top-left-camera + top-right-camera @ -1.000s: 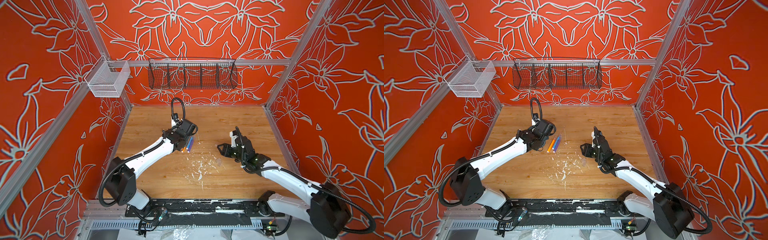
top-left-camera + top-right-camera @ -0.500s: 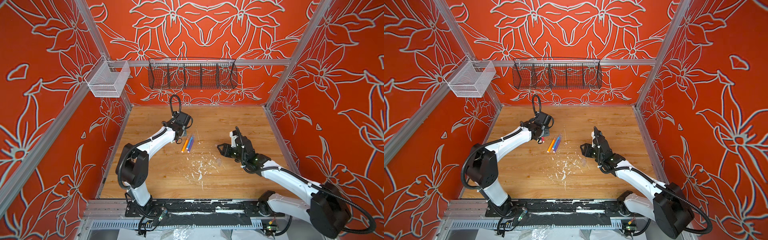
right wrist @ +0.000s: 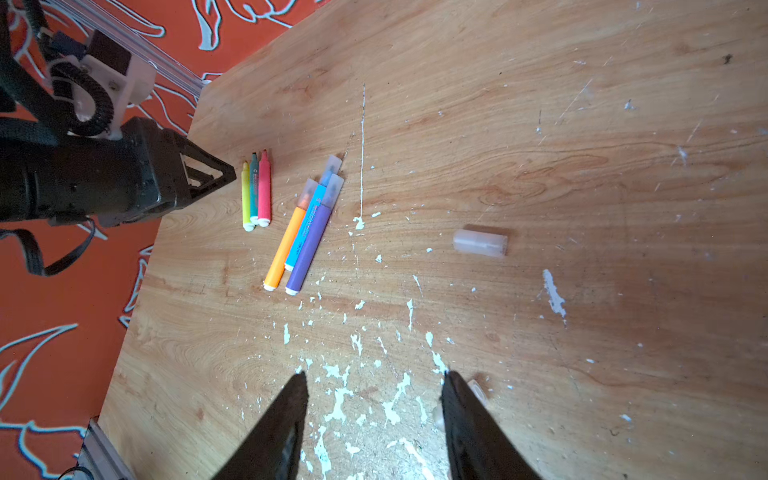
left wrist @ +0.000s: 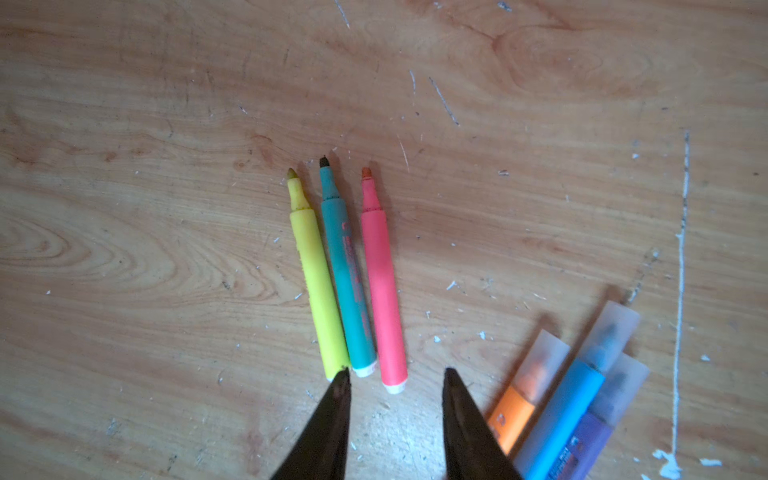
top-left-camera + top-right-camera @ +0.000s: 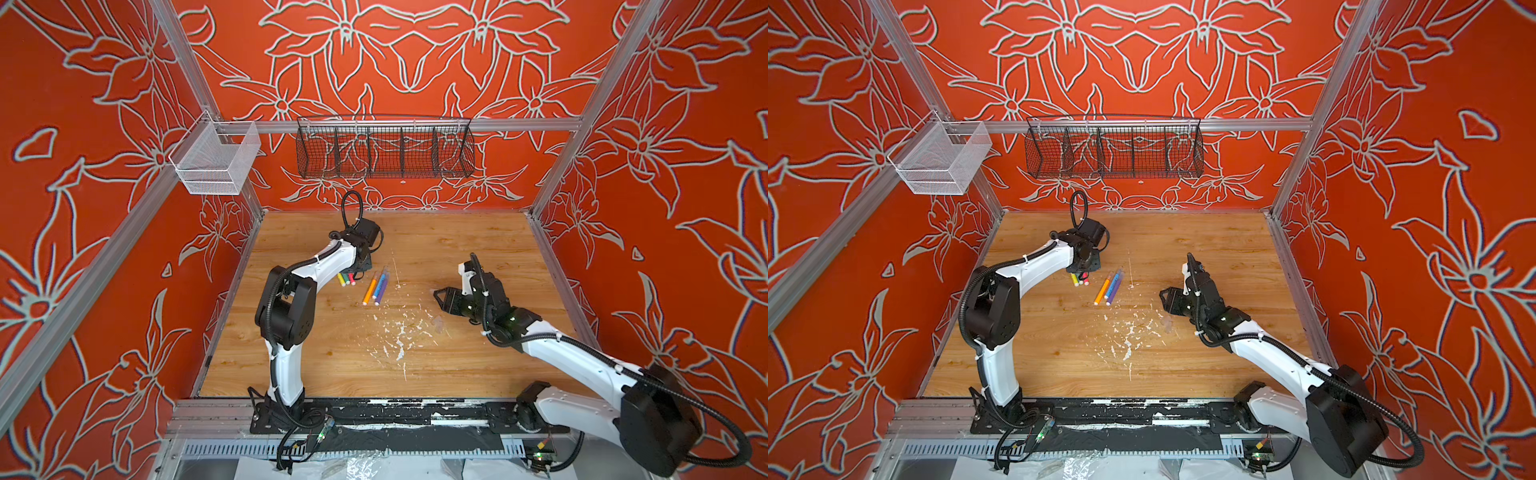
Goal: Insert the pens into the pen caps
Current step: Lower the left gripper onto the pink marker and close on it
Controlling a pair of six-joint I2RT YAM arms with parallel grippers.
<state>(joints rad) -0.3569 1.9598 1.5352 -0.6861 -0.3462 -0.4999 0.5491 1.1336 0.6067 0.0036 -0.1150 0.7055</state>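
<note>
Three uncapped pens, yellow (image 4: 318, 291), green (image 4: 349, 282) and pink-red (image 4: 382, 291), lie side by side on the wood. My left gripper (image 4: 397, 374) hangs open just behind their blunt ends, one fingertip (image 4: 343, 380) over the yellow pen's end, and it holds nothing. Orange (image 3: 284, 245), blue (image 3: 305, 226) and purple (image 3: 313, 245) pens lie beside them with clear pen caps on. A loose pen cap (image 3: 480, 243) lies on its side. Another cap (image 3: 476, 388) peeks out behind a finger of my open, empty right gripper (image 3: 374, 374). In both top views the left gripper (image 5: 357, 272) stands over the uncapped pens.
White paint flecks (image 5: 399, 336) dot the table's middle. A black wire basket (image 5: 384, 147) and a white mesh bin (image 5: 216, 160) hang on the back rails. The right gripper (image 5: 1169, 297) sits right of the capped pens (image 5: 1111, 286). Orange walls close in three sides.
The left arm's elbow has swung up and toward the middle, uncovering the yellow, green and pink-red pens. Its gripper drew back slightly and its jaws narrowed. The right arm has not moved.
</note>
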